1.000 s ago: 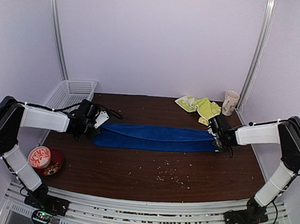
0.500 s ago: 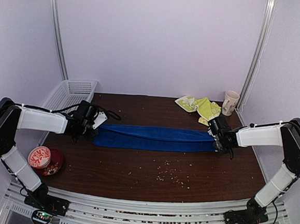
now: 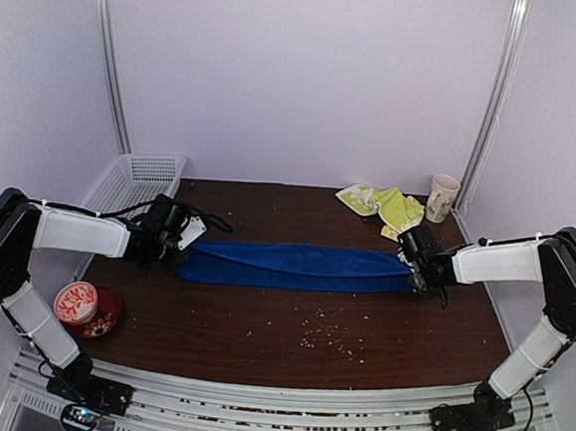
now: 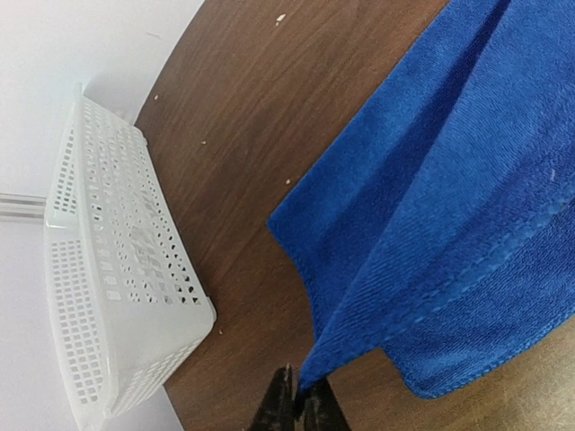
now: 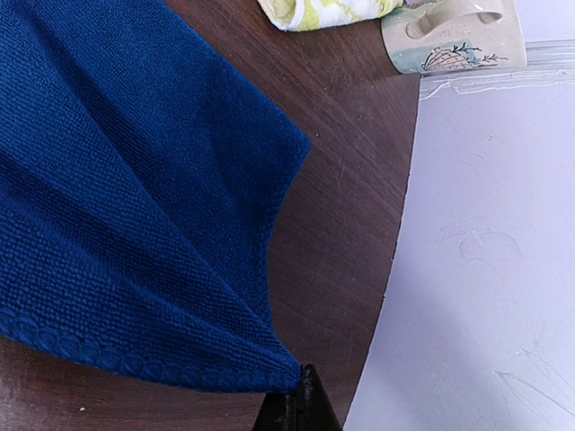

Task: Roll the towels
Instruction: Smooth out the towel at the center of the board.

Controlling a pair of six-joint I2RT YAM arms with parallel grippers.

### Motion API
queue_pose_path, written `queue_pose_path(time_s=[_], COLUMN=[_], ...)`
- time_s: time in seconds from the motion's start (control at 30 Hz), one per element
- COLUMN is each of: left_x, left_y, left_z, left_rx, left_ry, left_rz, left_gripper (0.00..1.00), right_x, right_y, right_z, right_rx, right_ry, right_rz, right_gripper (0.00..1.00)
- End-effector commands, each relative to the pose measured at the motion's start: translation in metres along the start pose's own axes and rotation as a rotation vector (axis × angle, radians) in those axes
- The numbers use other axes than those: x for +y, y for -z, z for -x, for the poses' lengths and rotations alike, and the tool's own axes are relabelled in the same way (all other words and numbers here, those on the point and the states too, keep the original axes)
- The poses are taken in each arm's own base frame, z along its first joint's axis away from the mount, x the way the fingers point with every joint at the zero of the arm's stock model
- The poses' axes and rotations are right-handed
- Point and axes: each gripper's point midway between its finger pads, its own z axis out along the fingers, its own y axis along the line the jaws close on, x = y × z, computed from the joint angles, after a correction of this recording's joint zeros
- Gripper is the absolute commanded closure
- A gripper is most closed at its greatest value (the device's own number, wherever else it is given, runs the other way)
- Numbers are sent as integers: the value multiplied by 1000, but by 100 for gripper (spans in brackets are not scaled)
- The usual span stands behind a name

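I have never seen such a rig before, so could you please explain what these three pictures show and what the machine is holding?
These are two robot arms bolted at the near edge of a brown table. The wide picture comes from a fixed camera above and behind them. Each close-up comes from a camera on one wrist, looking past its own fingers. A long blue towel lies stretched across the table. The left gripper is shut on a corner at one end, the right gripper on a corner at the other. Farther back are a yellow-green towel and a mug. A white basket sits at the left edge, a red bowl is near the left arm, and crumbs are scattered in front.
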Motion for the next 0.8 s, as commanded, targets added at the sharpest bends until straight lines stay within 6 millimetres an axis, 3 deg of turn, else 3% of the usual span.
queue_pose_path(time_s=[0.0,0.27,0.5,0.77], left_x=[-6,-14,-8,-5], left_y=[-1,1,2,9], left_z=[0,-1,-3,-3], left_rx=[4,24,41,26], left_ry=[3,-17,-10,6], left_rz=[-17,-23,6,7], left_gripper=[92,90,90,100], right_x=[4,6,9,8], right_y=[-3,-5,-5,-5], right_z=[-11,-15,-19,-21], right_rx=[38,54,66,74], right_ry=[16,21,21,23], right_rz=[-21,-22,-15,-23], right_gripper=[98,95,95,97])
